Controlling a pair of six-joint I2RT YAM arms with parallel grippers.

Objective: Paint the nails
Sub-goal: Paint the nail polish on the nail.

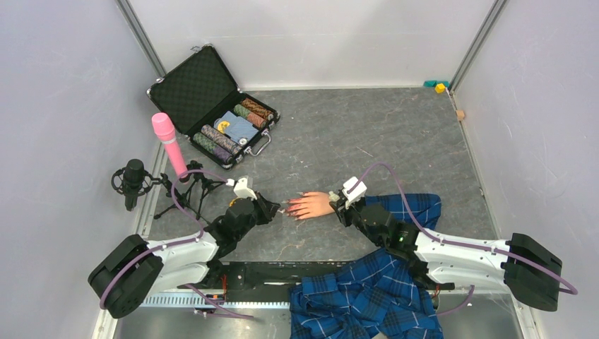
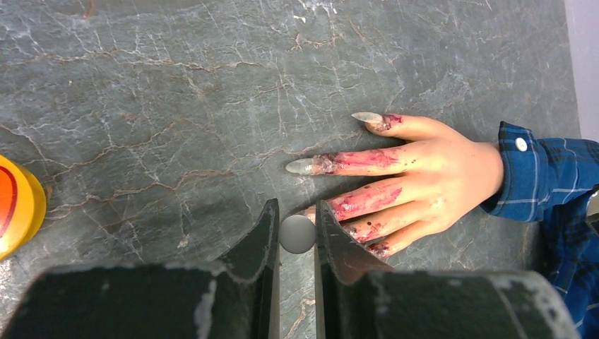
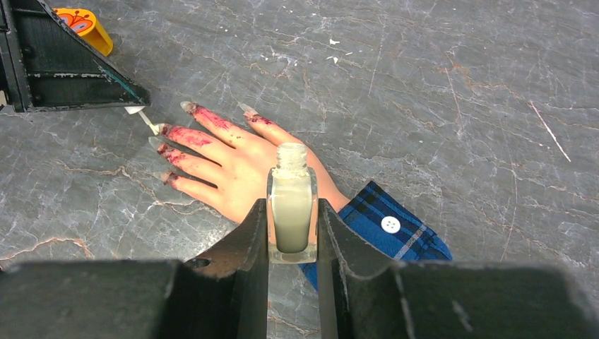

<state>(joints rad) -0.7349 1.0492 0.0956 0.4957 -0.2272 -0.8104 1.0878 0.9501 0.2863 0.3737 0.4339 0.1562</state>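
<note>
Right claw tight around open bottle by mannequin hand; left claw tight around brush cap beside nails.

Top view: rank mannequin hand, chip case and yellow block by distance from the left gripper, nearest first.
1. mannequin hand: just right of the left gripper, fingertips pointing at it.
2. chip case: open, far-left of the table.
3. yellow block: far-right corner.

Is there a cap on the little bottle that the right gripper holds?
No. The nail polish bottle, clamped in the right gripper, shows a bare, open neck with no cap on it.
</note>
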